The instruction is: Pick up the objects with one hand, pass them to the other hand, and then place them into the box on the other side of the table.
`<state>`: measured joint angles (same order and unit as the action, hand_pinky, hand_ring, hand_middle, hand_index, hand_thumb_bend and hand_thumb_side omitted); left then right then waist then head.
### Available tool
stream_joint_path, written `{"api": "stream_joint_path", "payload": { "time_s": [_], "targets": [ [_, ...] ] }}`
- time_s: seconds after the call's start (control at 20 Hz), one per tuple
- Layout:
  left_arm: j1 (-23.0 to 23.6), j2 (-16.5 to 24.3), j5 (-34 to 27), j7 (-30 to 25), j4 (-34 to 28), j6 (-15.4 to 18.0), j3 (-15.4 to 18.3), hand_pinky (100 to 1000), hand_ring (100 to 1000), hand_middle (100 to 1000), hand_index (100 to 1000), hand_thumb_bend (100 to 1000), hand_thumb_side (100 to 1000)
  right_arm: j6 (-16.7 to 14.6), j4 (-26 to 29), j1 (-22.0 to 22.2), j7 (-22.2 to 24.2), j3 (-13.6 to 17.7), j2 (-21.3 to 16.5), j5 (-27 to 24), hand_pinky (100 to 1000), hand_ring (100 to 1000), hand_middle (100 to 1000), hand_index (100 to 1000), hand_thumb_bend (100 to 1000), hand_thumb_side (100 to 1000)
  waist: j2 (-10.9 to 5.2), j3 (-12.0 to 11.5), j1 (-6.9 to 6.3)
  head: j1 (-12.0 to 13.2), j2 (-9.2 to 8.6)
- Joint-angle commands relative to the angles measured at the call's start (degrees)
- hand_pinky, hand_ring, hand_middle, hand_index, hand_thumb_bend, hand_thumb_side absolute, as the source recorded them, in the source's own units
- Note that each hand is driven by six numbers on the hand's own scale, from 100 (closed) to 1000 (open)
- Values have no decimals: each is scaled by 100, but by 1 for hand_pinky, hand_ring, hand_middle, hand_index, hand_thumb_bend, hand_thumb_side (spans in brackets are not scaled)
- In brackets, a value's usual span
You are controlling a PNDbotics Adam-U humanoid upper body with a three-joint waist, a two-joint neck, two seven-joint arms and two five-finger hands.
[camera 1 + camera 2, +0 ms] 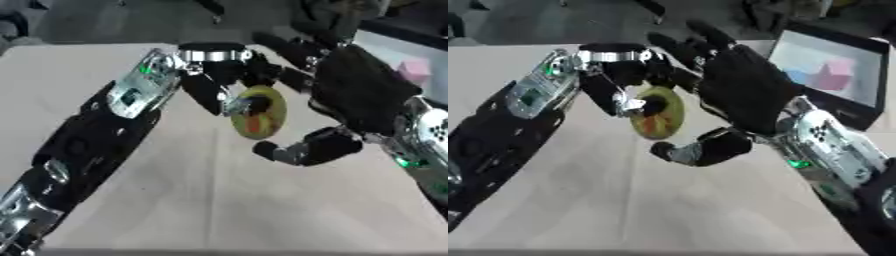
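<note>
A yellow, round object [261, 121] with an orange mark hangs above the middle of the table. My left hand [213, 82] comes in from the left and is shut on it, with dark fingers pinching its upper left edge. My right hand [744, 87] is open just right of the object. Its straight fingers reach up and to the left behind the object, and its thumb [697, 149] sticks out below it. I cannot tell whether the right hand touches the object. The box [866, 114] stands at the table's right edge.
The box holds a pink block [836, 75] and something blue [798, 76]. The tan table [219, 200] stretches bare towards the front. Dark clutter lies beyond the table's far edge.
</note>
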<state>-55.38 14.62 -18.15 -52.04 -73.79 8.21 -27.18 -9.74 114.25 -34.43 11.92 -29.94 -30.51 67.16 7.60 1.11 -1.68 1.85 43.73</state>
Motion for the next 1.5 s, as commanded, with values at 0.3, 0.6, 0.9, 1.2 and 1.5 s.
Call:
{"api": "stream_joint_path", "payload": {
  "time_s": [0.3,0.6,0.9,1.2,1.5],
  "targets": [
    [-194,34,-146,7,-289,-162,111,534,359,321,423,100,315,19,34,-39,-13,39,-82,88,1000,780,1000,728,221,870,-64,6,12,-10,17],
    [-193,27,-161,7,-321,-218,94,538,366,330,434,100,334,118,34,-40,-298,57,-82,134,977,761,1000,574,100,914,-62,3,15,-10,19],
    [-169,40,-147,7,-373,-150,32,564,406,380,488,100,374,318,34,-45,-1034,96,-75,104,812,714,1000,330,100,1000,-60,14,14,-15,19],
    [-98,65,-141,7,-363,103,-53,608,474,465,580,100,844,441,34,-41,-1738,109,-85,-47,688,692,1000,269,100,1000,-55,44,7,-3,15],
    [-10,95,-253,7,-297,295,-93,636,515,511,640,120,1000,634,34,-2,-2081,145,-99,-132,600,686,1000,257,100,1000,-50,75,-2,-2,-16]
  ]
}}
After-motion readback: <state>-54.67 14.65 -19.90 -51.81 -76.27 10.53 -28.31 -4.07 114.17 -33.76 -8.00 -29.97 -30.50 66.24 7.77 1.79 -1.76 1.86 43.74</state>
